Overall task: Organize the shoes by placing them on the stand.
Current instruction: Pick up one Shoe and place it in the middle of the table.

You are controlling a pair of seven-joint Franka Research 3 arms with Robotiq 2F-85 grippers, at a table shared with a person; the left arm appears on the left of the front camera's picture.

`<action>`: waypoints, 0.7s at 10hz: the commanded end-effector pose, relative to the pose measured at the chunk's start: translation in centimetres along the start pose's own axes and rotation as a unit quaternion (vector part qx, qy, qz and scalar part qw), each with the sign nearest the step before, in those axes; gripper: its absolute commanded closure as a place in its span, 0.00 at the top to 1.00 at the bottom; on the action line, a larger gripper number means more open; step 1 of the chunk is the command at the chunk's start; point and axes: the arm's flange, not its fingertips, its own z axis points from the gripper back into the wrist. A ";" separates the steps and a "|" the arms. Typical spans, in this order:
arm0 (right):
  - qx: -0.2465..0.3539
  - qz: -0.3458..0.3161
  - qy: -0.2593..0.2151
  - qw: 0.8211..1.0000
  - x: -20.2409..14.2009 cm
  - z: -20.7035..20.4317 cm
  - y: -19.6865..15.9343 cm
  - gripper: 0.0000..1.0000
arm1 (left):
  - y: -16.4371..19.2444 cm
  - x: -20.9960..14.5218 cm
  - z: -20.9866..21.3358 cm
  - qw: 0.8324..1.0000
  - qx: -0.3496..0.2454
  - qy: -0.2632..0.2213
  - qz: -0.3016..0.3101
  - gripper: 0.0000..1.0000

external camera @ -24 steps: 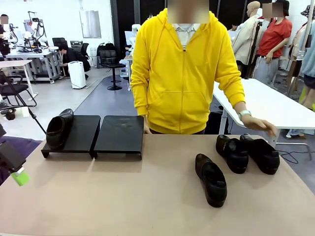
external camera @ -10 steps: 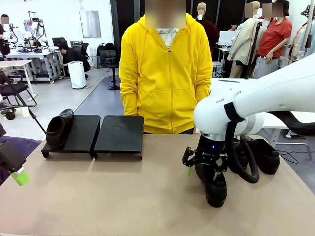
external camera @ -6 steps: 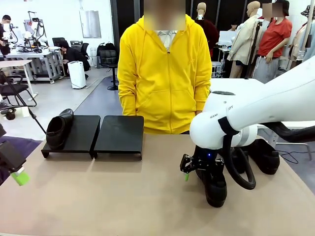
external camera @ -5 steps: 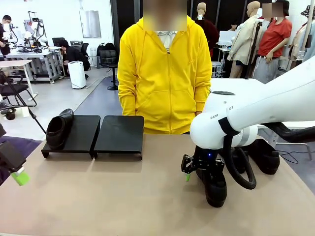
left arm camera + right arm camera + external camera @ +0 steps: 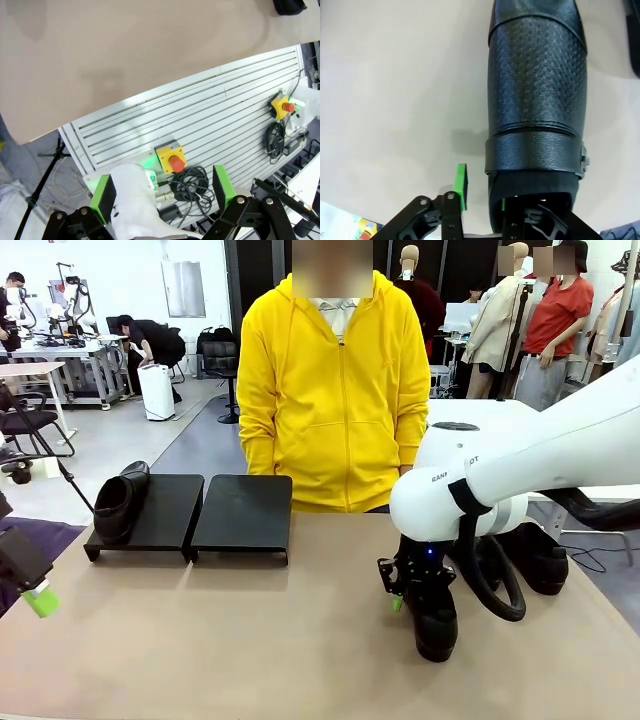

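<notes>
The right gripper (image 5: pixel 482 195) stands over the heel end of the nearest shoe (image 5: pixel 535 85). Its jaws are apart and straddle the shoe's side wall: one green pad (image 5: pixel 461 185) is outside, at 9 o'clock of the opening, and the other is down inside it. A strip of table shows between the outer pad and the leather, so I judge the grip not yet made. The step in hand is picking up this second shoe. The next move calls for pinching that wall firmly, since a thin, pliant collar may fold or let the toe sag.

From the gripper the shoe runs toward 12 o'clock. A plain band with a small metal buckle (image 5: pixel 582 160) comes first, then a vamp embossed in a fine square grid, then a smoother, glossier toe.

The tan table (image 5: pixel 250 640) is matte and bare around it. Another black shoe (image 5: pixel 545 558) lies at 2 o'clock of the grasped one, partly behind the arm.

The stand (image 5: pixel 245 510) sits well apart at 10 o'clock: two flat, matte black trays, slightly tilted. One shoe (image 5: pixel 118 502) rests on the left tray's outer edge, beside free space.

The left gripper (image 5: pixel 162 192) hangs off the table's edge, wide apart and empty.
</notes>
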 end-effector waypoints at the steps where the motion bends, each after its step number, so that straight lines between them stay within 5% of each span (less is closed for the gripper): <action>1: -0.011 0.003 -0.021 1.000 0.0 1.3 -0.3 0.00 | 0.2 0.2 0.2 1.000 -0.003 -0.003 -0.005 1.00; 7: -0.024 0.012 -0.053 0.998 -3.7 9.7 -1.3 0.00 | 0.2 0.2 0.2 1.000 -0.003 -0.003 -0.005 1.00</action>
